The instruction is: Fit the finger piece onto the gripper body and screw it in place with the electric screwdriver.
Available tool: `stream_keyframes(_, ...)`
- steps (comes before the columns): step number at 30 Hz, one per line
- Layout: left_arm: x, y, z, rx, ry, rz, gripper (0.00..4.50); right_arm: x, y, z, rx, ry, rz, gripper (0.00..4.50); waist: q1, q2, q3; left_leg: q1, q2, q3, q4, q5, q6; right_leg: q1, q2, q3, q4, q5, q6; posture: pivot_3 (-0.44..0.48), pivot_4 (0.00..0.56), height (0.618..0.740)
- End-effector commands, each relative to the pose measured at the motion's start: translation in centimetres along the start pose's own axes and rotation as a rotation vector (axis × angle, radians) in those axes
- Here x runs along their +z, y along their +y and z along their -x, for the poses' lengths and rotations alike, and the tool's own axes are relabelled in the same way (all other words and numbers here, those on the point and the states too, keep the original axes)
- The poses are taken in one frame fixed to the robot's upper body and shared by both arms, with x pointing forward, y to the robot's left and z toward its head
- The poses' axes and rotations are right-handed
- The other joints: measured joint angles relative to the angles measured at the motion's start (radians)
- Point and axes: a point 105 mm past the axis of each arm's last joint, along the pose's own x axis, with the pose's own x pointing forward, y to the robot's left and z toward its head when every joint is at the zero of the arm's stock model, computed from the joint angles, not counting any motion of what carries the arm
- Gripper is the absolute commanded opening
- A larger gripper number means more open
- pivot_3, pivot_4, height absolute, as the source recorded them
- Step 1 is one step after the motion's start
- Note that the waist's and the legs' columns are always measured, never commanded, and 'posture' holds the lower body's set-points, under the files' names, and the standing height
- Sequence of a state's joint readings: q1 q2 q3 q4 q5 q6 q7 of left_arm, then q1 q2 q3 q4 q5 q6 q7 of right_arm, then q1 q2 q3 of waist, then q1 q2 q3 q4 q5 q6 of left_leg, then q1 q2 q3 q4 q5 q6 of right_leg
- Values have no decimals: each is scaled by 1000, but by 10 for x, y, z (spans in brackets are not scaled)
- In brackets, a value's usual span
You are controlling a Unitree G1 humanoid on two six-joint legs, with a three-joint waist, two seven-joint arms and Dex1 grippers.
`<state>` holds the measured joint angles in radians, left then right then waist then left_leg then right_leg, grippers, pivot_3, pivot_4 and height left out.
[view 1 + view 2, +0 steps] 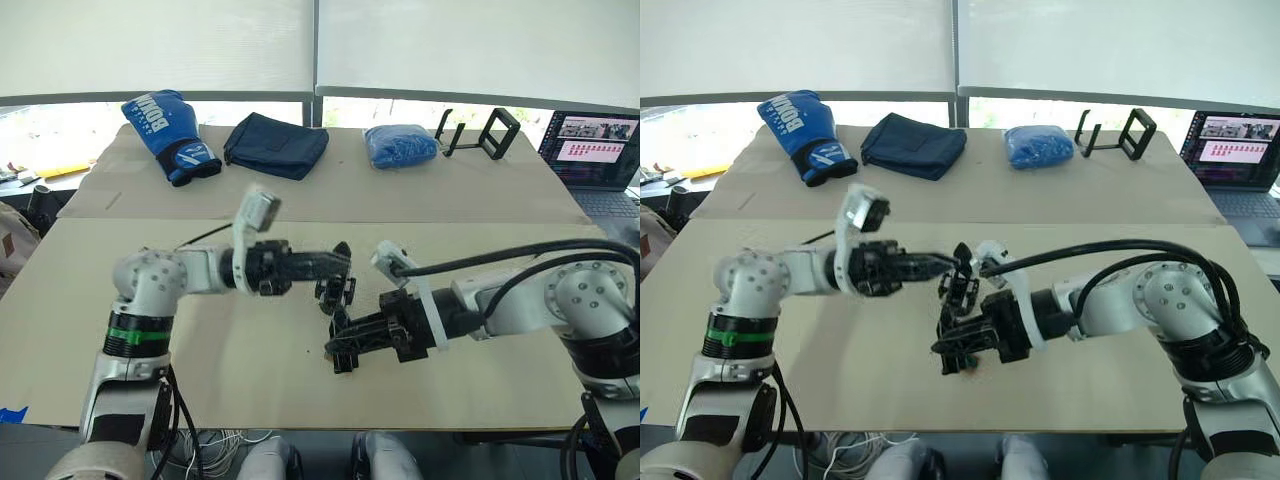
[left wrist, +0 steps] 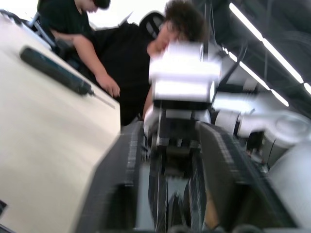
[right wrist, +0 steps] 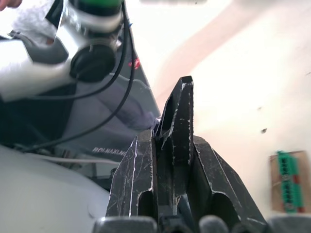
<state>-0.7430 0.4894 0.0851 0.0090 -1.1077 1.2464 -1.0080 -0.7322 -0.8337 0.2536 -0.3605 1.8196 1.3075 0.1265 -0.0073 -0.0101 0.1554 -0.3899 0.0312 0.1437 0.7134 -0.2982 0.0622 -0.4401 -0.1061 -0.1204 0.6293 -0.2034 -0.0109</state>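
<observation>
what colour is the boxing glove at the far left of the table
Blue with white lettering and a black cuff; the boxing glove shows best in the left eye view.

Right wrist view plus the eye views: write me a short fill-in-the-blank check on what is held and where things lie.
1. The right tool is shut on the ___.
2. The screwdriver lies on the ___, with neither tool on it.
3. The boxing glove at the far edge is ___ in colour.
4. The laptop sits on the robot's ___ side.

Missing words: finger piece; table; blue; right.
</observation>
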Motion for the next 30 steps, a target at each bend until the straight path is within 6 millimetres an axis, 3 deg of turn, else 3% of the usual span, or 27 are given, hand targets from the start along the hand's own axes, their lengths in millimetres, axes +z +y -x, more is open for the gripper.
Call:
stream_keyframes(1, 14, 0, 7, 66, -54, -85, 3723, 14, 8, 8, 7, -81, 71, 416, 1, 0, 0, 0, 0, 0, 0, 0, 0, 0, 0, 0, 0, 0, 0, 0, 150, 740)
stream_keyframes(3, 20, 4, 21, 147, -52, -240, 4485, 21, 11, 18, 11, -166, 94, 416, 3, -1, 1, 0, 0, 0, 0, 0, 0, 0, 0, -1, 0, 0, 0, 0, 150, 740)
stream_keyframes(6, 18, 9, 39, 220, 11, -446, 4500, 23, 11, 28, -7, -242, 135, 416, 5, -1, 1, 0, -1, 2, -1, 0, 0, 0, 1, -2, -1, 0, 0, 0, 150, 740)
stream_keyframes(10, 2, 29, 68, 308, 162, -675, 4500, 32, 6, 39, -52, -417, 263, 416, 16, -1, 1, 0, -1, 3, -1, 0, 0, 0, 2, -3, -2, 0, 0, 0, 150, 740)
stream_keyframes(14, -30, 54, 89, 381, 284, -681, 4500, 26, -2, 36, -112, -418, 415, 416, 21, -1, 1, 0, -1, 3, 0, -1, 1, 0, 2, -2, -3, 0, 0, 0, 150, 740)
stream_keyframes(17, -58, 73, 87, 387, 342, -658, 4500, 12, -9, 28, -151, -389, 562, 416, 24, -1, 1, 0, -1, 3, -1, -2, 2, 0, 1, -3, -3, 0, 1, 0, 150, 740)
stream_keyframes(21, -68, 90, 71, 363, 265, -609, 4500, 18, -16, 26, -196, -552, 624, 416, 25, -3, 1, -4, -1, 3, 2, -2, 4, -1, 1, -3, -3, -1, 2, 0, 150, 740)
stream_keyframes(25, -79, 108, 54, 348, 276, -617, 4500, 5, -26, 27, -239, -500, 685, 416, 24, -3, 1, -3, -2, 3, 3, -2, 4, -1, 1, -3, -2, 0, 3, 0, 150, 740)
stream_keyframes(30, -87, 123, 36, 301, 315, -637, 4500, 4, -32, 31, -273, -491, 706, 416, 19, -4, 2, -2, -2, 3, 3, -2, 4, 0, 1, -3, -2, 0, 3, 0, 150, 740)
